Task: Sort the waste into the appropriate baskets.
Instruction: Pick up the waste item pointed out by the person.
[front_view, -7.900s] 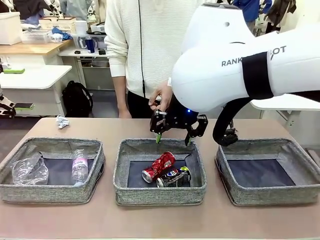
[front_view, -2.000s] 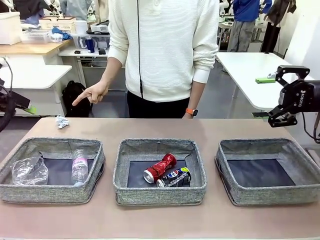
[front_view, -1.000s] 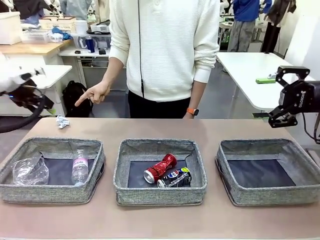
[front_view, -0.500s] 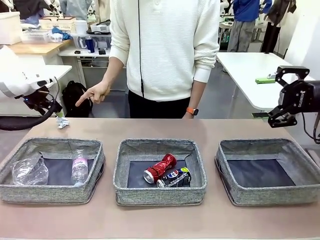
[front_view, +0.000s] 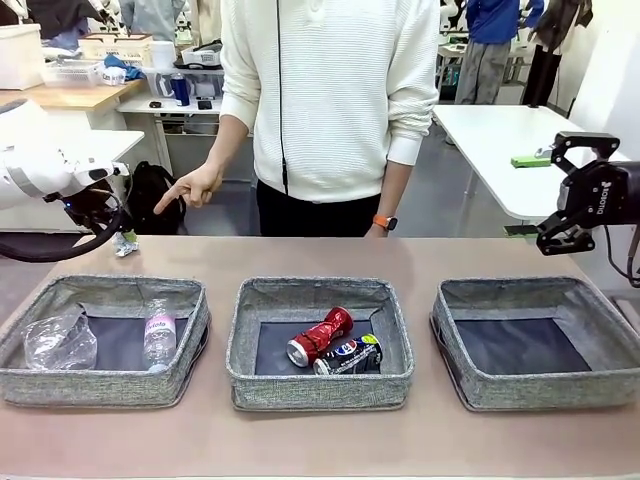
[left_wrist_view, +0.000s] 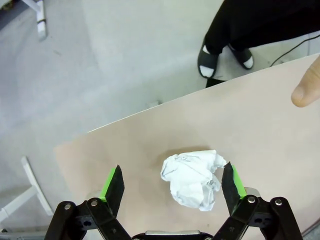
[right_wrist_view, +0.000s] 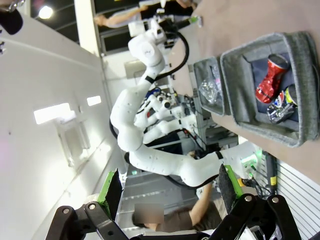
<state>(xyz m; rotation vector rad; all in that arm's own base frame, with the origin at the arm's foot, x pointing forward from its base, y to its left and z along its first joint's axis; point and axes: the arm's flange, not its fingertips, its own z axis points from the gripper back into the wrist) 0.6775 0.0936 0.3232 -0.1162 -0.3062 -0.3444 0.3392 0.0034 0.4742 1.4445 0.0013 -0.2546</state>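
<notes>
From the front, three baskets are seen in a row along the bench: the left basket (front_view: 190, 300) holds the clear plastic cup (front_view: 58, 340) and the small bottle (front_view: 158, 334), the middle basket (front_view: 245, 370) holds the crushed red can (front_view: 320, 335) and the Pepsi can (front_view: 348, 355), and the right basket (front_view: 455, 365) holds nothing. The paper ball (front_view: 124, 243) lies on the bench near its far left corner, with the left gripper (front_view: 118, 233) just above it and a person's hand (front_view: 190, 187) pointing toward it. The right gripper (front_view: 560, 190) is held well off to the right with its jaws open.

In the left wrist view, the paper ball (left_wrist_view: 192, 178) is seen between the open jaws of the left gripper (left_wrist_view: 172, 186), not yet gripped.

In the right wrist view, the jaws of the right gripper (right_wrist_view: 170, 187) stand open on nothing.

Four items are judged sorted; the paper ball is left, probably for the right basket.
</notes>
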